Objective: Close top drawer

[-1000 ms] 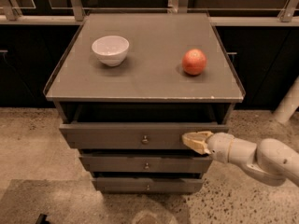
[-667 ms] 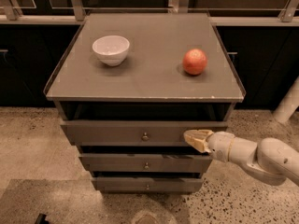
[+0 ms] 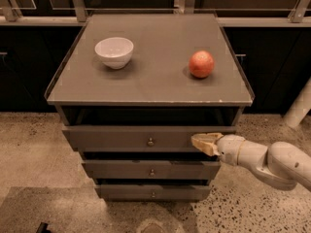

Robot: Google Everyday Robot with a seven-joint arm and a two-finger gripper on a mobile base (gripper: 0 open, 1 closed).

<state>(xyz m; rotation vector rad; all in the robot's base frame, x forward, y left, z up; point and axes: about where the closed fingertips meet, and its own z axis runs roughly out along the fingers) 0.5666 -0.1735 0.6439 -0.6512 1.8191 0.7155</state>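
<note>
1. We see the top drawer [image 3: 112, 139] sticking out a little under the bench [image 3: 155, 79]; its long side runs left to right; we think it must go straight back.
2. The tool [image 3: 206, 143] sits at the drawer's front, right of the knob [image 3: 150, 141]; it seems to touch it; we cannot tell if it is spread or pressed together.

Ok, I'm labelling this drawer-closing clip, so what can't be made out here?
All in the camera view:
Inside of the top drawer: dark, shadowed under the cabinet top.
Gripper, at the right of the top drawer's front: whether it touches the front is unclear from this angle.
Robot arm: cut off by the right edge.
Dark object, bottom left: cut off by the bottom edge.
</note>
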